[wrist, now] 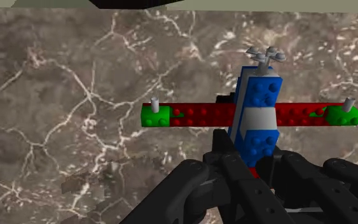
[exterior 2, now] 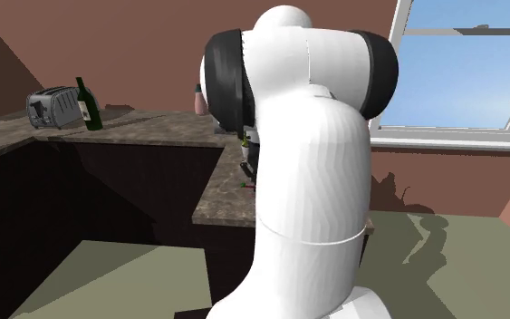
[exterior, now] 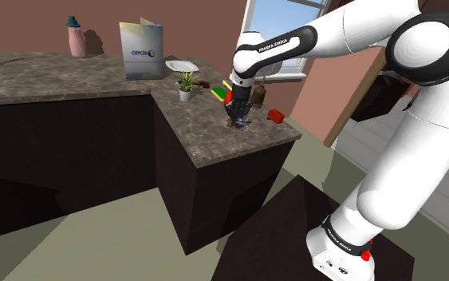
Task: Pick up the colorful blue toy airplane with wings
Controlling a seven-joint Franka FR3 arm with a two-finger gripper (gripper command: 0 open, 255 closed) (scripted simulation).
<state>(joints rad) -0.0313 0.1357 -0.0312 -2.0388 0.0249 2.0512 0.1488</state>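
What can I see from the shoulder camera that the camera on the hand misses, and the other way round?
Shoulder view's extras: the white arm, a window, a potted plant, a plate and a pink bottle. Wrist view's extras: the toy airplane up close, with red wings, green tips and a grey propeller. Both: the marbled counter, the airplane and the black gripper at it.

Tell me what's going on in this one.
The arm's gripper is down at the airplane on the counter. The plane's blue body lies right at the gripper, with its red, green-tipped wings out to either side. I can't tell whether it is gripped. It looks to be resting on the counter.
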